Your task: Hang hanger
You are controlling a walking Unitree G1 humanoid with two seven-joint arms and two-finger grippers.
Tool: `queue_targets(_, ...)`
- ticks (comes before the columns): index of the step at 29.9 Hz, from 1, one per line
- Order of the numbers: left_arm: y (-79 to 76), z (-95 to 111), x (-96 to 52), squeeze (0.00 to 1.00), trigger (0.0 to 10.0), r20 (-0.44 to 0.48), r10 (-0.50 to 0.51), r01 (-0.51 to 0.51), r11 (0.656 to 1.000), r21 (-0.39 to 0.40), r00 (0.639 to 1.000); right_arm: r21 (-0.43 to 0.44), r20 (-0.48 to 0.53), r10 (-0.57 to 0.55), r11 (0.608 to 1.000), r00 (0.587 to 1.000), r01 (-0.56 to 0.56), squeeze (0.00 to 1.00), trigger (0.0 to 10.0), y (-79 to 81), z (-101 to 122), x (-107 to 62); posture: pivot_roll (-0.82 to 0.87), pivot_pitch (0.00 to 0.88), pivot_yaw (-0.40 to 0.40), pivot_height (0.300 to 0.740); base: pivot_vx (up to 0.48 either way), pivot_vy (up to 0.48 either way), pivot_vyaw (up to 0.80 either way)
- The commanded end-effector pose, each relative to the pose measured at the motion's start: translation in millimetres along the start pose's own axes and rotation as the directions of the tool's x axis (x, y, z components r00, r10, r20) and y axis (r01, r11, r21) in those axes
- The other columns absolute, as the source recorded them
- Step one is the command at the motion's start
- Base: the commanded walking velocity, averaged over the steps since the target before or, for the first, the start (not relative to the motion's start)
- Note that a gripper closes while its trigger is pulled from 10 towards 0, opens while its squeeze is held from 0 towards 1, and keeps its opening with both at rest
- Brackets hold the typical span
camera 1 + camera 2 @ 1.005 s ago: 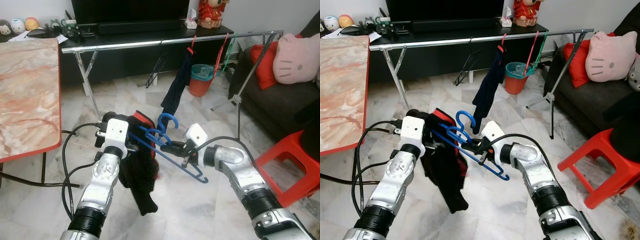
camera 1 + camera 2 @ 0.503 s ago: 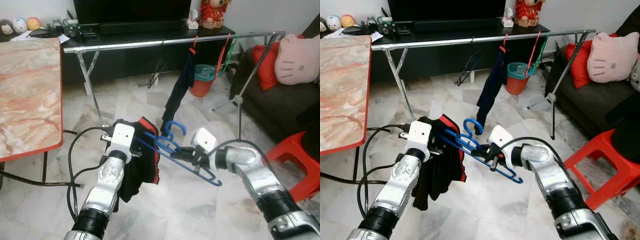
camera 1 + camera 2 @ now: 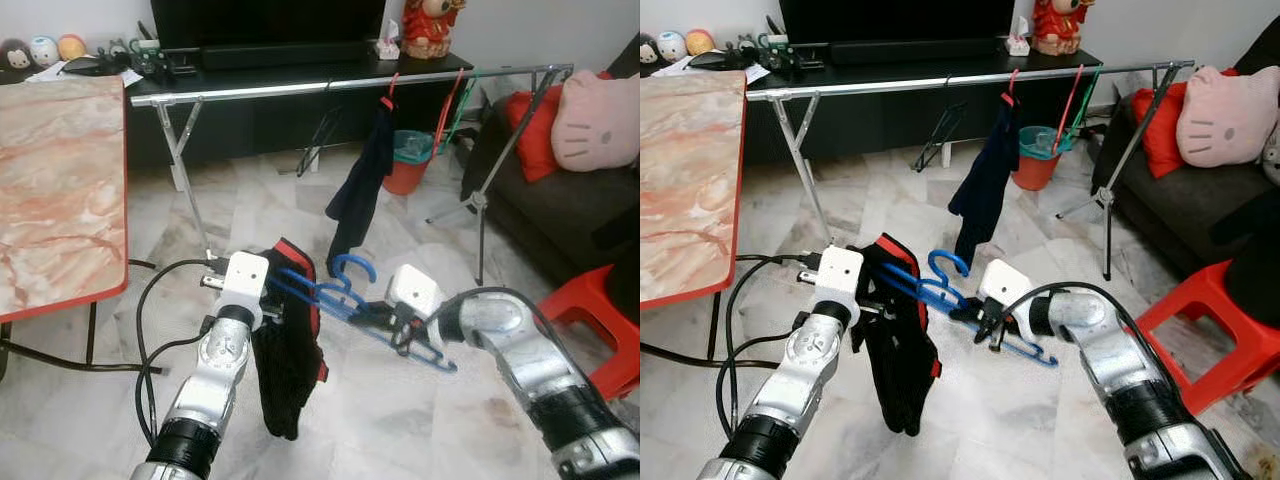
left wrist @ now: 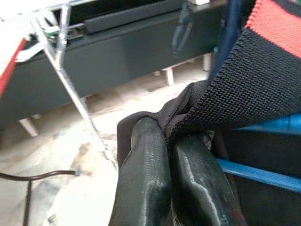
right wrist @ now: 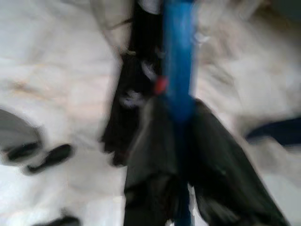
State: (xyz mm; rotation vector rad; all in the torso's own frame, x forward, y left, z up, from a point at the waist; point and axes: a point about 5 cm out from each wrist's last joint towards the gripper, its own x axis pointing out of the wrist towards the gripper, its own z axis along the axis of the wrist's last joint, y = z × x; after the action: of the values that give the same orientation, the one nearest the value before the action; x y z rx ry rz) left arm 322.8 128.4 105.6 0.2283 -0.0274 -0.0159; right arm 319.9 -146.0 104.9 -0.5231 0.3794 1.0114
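A blue plastic hanger is held slantwise between my two arms, low over the floor. Its hook points up. A black garment with red trim is draped over its left end and hangs down. My left gripper is shut on that garment; in the left wrist view its fingers pinch the black knit beside the hanger's blue bar. My right gripper is shut on the hanger's lower bar. The silver clothes rail stands farther off.
A dark blue garment and red and green hangers hang on the rail. A marble table with a red edge is at left. A red stool and a sofa with a pink cushion are at right. Cables loop along my arms.
The garment hung down from my left gripper half a second ago and now hangs down a little longer. The hanger and right gripper sit slightly lower and further right; the view has shifted too.
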Motion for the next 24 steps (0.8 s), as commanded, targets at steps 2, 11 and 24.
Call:
queue_targets(2,45.1,32,10.0,0.00,0.0,0.130,0.247,-0.246,0.969,-0.027,0.960,0.077,-0.266,-0.097,0.990,0.959,0.122,0.00,10.0,2.3,-52,-5.9,0.01,0.000,-0.078,0.740,0.000,0.000,0.00)
queue_targets(11,46.5,27,9.4,0.00,0.0,0.109,0.267,-0.267,0.964,-0.015,0.958,0.173,-0.205,-0.085,0.977,0.975,0.121,0.00,10.0,12.9,-52,-4.4,0.00,0.000,-0.077,0.740,0.000,0.000,0.00)
queue_targets(24,12.8,-4,1.6,0.00,10.0,-0.035,-0.047,0.048,0.998,0.037,0.998,0.226,-0.049,-0.175,0.957,0.983,0.181,0.00,10.0,6.3,-32,-12.7,0.00,0.000,-0.078,0.740,0.000,0.000,0.00)
